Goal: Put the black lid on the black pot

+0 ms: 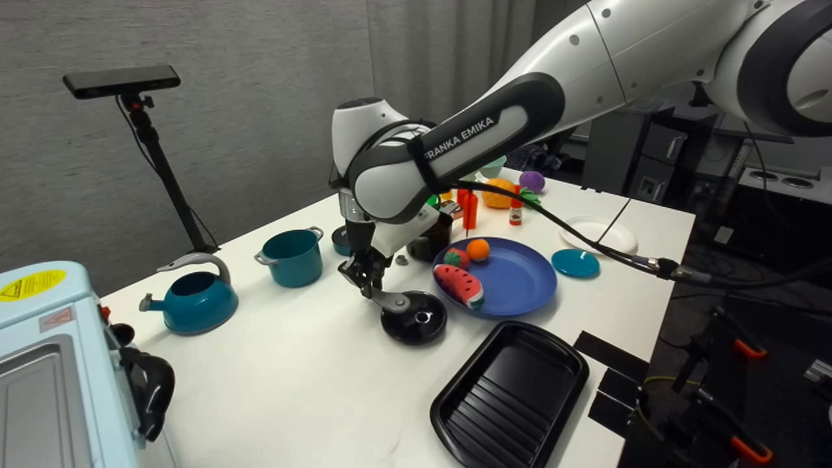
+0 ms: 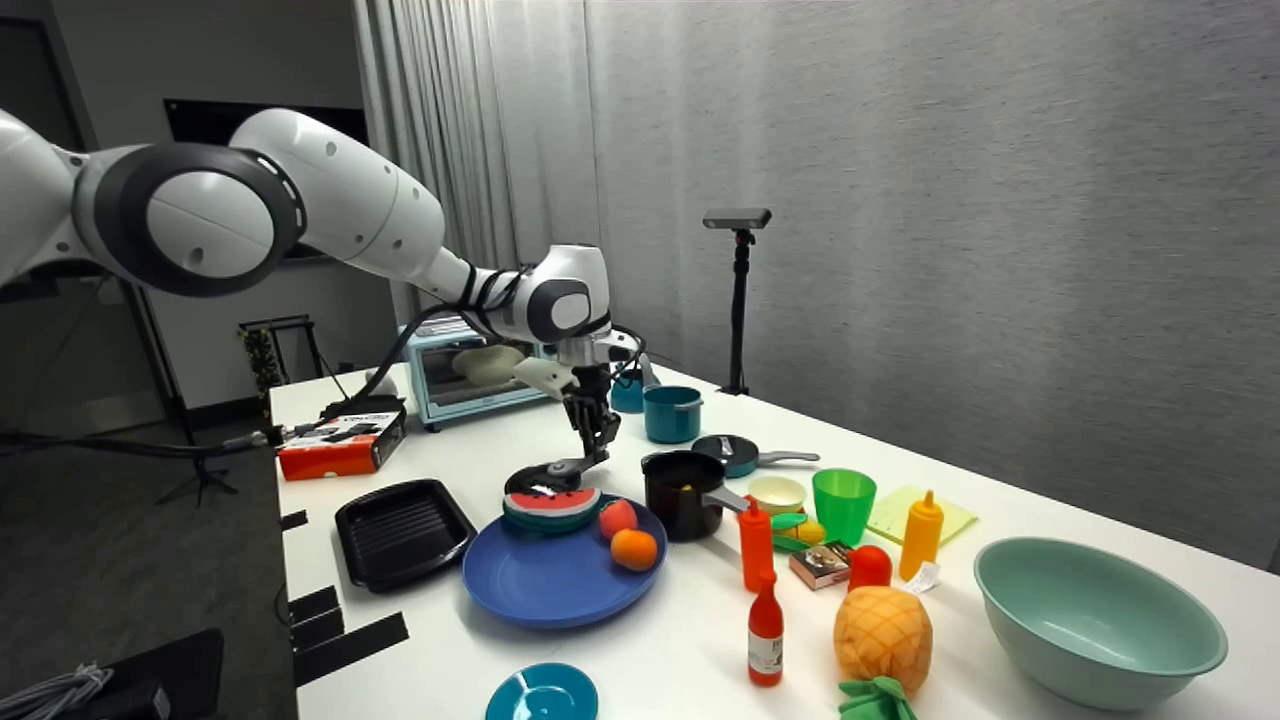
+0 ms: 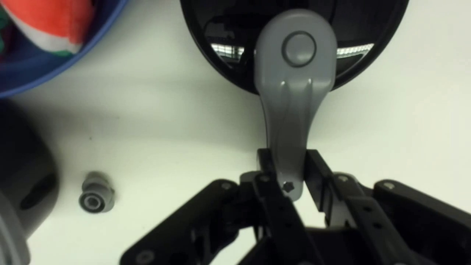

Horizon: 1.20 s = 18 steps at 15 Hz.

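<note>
The black lid (image 1: 414,327) is round and glossy with a long grey handle piece. It also shows in an exterior view (image 2: 527,481), partly behind the watermelon, and in the wrist view (image 3: 228,27). My gripper (image 3: 288,162) is shut on the end of the grey handle, one finger against each side; it also shows in both exterior views (image 1: 372,290) (image 2: 597,458). I cannot tell whether the lid touches the table. The black pot (image 2: 680,505) stands upright with a grey handle and something yellow inside. The arm partly hides it in an exterior view (image 1: 429,247); it shows at the wrist view's left edge (image 3: 25,162).
A blue plate (image 1: 520,279) with watermelon, strawberry and orange lies beside lid and pot. A black grill pan (image 1: 513,396) lies in front. A small grey knob (image 3: 96,193) lies near the pot. A teal pot (image 1: 296,260), kettle (image 1: 200,302) and red bottle (image 2: 756,545) stand around.
</note>
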### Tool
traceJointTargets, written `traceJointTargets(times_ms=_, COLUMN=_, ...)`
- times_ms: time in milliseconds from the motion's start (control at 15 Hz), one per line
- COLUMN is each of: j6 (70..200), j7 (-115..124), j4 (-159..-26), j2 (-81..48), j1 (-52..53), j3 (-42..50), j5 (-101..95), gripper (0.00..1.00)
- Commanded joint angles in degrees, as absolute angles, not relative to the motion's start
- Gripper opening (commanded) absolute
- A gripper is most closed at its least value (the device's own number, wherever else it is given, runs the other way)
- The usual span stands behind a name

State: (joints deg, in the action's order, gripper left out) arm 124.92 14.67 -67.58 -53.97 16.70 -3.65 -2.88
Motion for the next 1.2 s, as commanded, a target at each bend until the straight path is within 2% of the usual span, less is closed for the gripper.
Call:
traceJointTargets(times_ms=0, j6=120.64, j7=13.39, j4=-60.96, j2=-54.23, j1=16.5, j3=-3.28, j5=-2.72, gripper=0.07)
traceJointTargets(times_ms=467, j6=112.8, j7=19.29, j4=-52.43, j2=-51.3, j1=12.81, j3=0.57, j5=-1.59, gripper=0.07)
traceJointTargets(times_ms=800, j6=110.46, j7=25.82, j4=-54.01, j2=-47.69, j1=8.21, j3=3.97, j5=-1.83, gripper=0.07)
traceJointTargets(times_ms=1133, j6=114.85, j7=35.66, j4=-58.74, j2=-46.58, j1=3.68, j3=6.31, j5=0.21, gripper=0.07)
